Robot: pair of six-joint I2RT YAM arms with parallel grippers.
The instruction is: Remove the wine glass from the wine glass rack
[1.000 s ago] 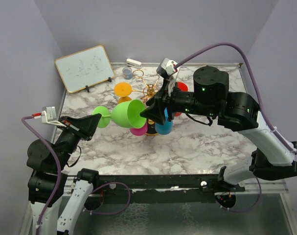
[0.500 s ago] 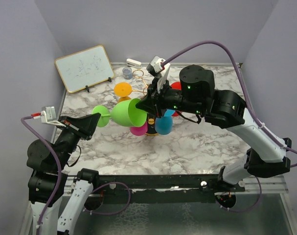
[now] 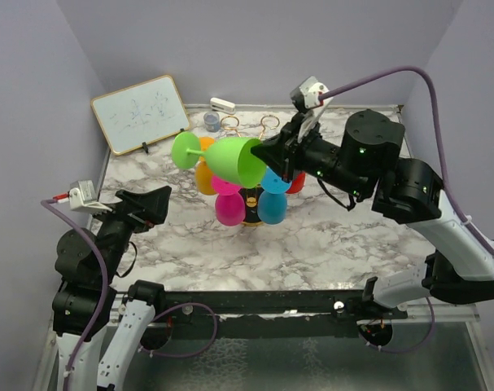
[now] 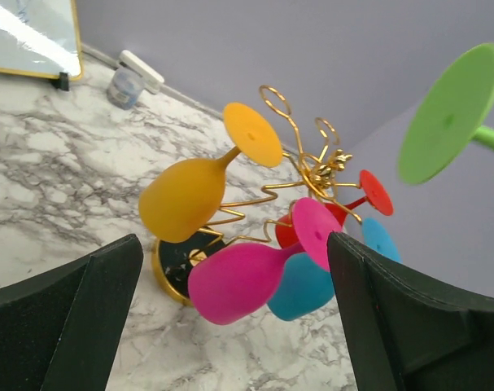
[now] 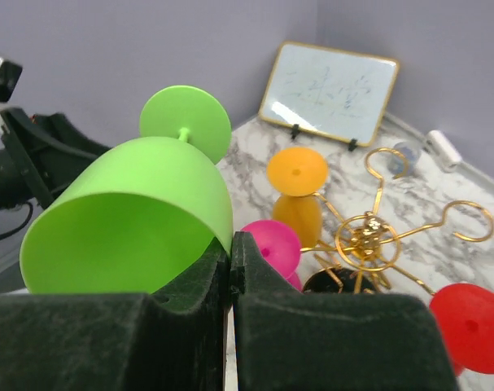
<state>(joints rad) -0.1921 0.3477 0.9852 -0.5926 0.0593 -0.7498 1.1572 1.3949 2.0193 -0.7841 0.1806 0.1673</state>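
My right gripper is shut on the rim of a green wine glass, which hangs on its side in the air above the rack, foot pointing left. In the right wrist view the wall of the green glass is pinched between the shut fingers of the right gripper. The gold wine glass rack stands mid-table on a black base and carries orange, pink, blue and red glasses. My left gripper is open and empty, low at the left, facing the rack. The green glass's foot shows at upper right.
A whiteboard leans at the back left. A small grey jar and a white eraser lie by the back wall. Purple walls close in the marble table on three sides.
My left gripper opened and let go of the green glass's foot. My right gripper shut on the rim and carried the glass up and back, away from the left arm.
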